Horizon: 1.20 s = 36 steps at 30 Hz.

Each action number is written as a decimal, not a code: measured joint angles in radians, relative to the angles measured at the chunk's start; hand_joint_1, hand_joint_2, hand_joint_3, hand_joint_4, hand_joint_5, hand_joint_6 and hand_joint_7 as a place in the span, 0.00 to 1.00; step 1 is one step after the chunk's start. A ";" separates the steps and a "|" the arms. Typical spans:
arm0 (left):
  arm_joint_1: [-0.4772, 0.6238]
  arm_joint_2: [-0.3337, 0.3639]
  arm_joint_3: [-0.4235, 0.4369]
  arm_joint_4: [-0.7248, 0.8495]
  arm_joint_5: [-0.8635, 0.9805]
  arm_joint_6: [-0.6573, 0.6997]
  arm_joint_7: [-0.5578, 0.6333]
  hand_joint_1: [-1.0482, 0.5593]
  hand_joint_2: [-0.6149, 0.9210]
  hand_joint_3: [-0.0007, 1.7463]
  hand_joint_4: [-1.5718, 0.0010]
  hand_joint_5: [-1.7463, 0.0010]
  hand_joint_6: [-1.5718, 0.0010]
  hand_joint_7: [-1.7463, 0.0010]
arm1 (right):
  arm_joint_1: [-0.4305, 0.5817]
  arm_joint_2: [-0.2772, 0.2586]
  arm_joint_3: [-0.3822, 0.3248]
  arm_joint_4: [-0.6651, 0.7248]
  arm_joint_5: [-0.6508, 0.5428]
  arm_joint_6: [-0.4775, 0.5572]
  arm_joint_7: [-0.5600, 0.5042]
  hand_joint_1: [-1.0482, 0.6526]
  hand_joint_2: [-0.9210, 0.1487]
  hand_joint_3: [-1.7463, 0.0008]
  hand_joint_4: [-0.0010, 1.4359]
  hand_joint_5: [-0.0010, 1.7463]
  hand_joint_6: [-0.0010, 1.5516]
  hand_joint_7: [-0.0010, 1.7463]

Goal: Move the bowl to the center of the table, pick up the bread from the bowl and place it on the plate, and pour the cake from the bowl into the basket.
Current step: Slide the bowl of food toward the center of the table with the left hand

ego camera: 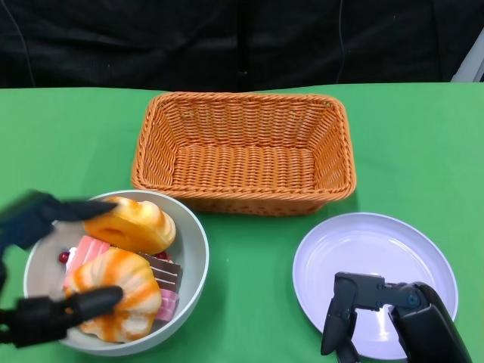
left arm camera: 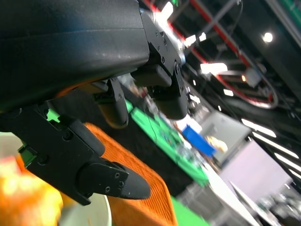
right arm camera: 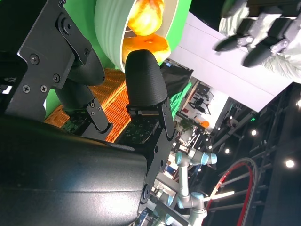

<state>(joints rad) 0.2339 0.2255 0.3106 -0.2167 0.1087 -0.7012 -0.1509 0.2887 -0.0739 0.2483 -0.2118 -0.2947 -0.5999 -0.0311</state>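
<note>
green cloth [ego camera: 249, 249] is seen covering the table. a woven orange basket [ego camera: 243, 151] is placed at upper centre of the head view. a grey bowl [ego camera: 195, 253] is found at lower left, and two pieces of golden bread are held in it: one [ego camera: 132, 223] toward its upper edge, another [ego camera: 121, 291] toward its lower edge. slices of pink and brown cake [ego camera: 162, 276] are partly hidden beneath the bread. a pale lilac plate [ego camera: 378, 246] is set at lower right, just right of the bowl and below the basket.

the left hand [ego camera: 45, 265] is blurred at the bowl's left side, with fingers spread above and below the bread; whether anything is gripped cannot be told. the right hand [ego camera: 378, 310] is shown over the near edge of the plate, fingers slack and apart, with nothing grasped.

in the right wrist view, the bowl [right arm camera: 110, 23] and basket [right arm camera: 115, 101] are glimpsed past the black fingers [right arm camera: 143, 77].
</note>
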 measured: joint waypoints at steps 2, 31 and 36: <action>-0.005 0.013 0.026 0.007 0.029 0.008 0.019 0.29 0.99 0.07 0.97 0.42 0.83 0.70 | 0.000 0.000 0.000 0.000 -0.003 -0.003 -0.002 0.77 0.82 0.00 0.69 0.99 0.61 0.89; -0.059 0.046 -0.024 0.154 0.121 0.651 0.072 0.23 1.00 0.22 1.00 0.85 0.97 0.91 | 0.053 -0.010 -0.016 -0.009 -0.022 -0.016 -0.005 0.77 0.81 0.00 0.69 0.97 0.61 0.87; -0.071 0.054 -0.050 0.158 0.120 0.788 0.063 0.24 1.00 0.24 1.00 0.89 0.97 0.93 | 0.055 -0.010 -0.018 -0.009 -0.022 -0.018 -0.005 0.77 0.81 0.00 0.69 0.97 0.61 0.87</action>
<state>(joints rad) 0.1628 0.2792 0.2605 -0.0588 0.2289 0.0872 -0.0883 0.3434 -0.0841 0.2307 -0.2210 -0.3163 -0.6181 -0.0356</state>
